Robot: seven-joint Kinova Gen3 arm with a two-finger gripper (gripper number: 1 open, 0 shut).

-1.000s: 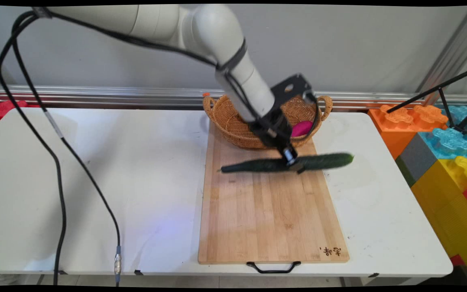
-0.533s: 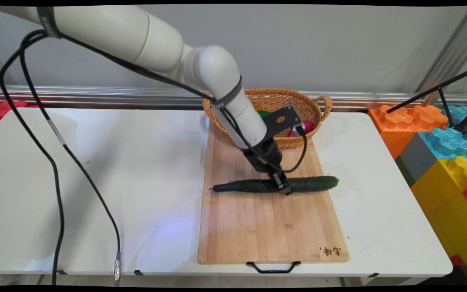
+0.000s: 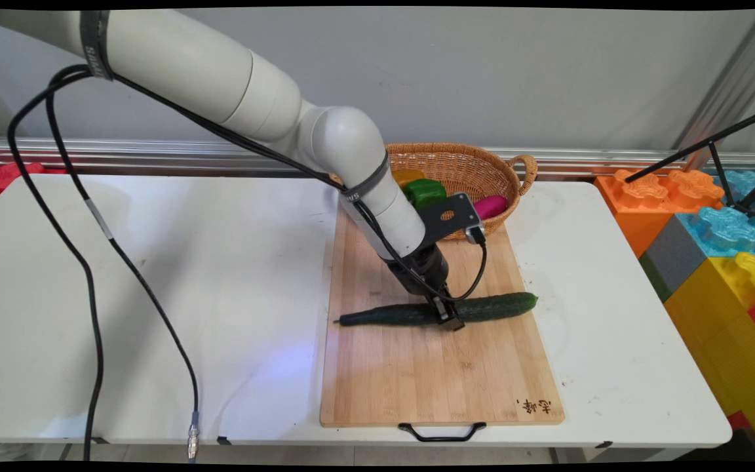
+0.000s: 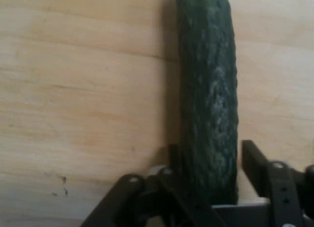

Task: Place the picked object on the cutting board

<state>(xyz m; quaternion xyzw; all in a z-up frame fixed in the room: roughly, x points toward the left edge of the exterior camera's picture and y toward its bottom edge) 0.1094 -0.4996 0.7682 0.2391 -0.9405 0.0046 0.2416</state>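
Down on the cutting board (image 3: 430, 373) atop the white table (image 3: 220, 275), fingers (image 3: 448, 318) release the cucumber (image 3: 502, 307).

Pincer (image 3: 448, 319) opening around cucumber (image 3: 436, 311) – lying across cutting board (image 3: 440, 367), basket (image 3: 466, 170) behind.

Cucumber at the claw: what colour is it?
The cucumber is dark green with bumpy skin, best seen in the hand view.
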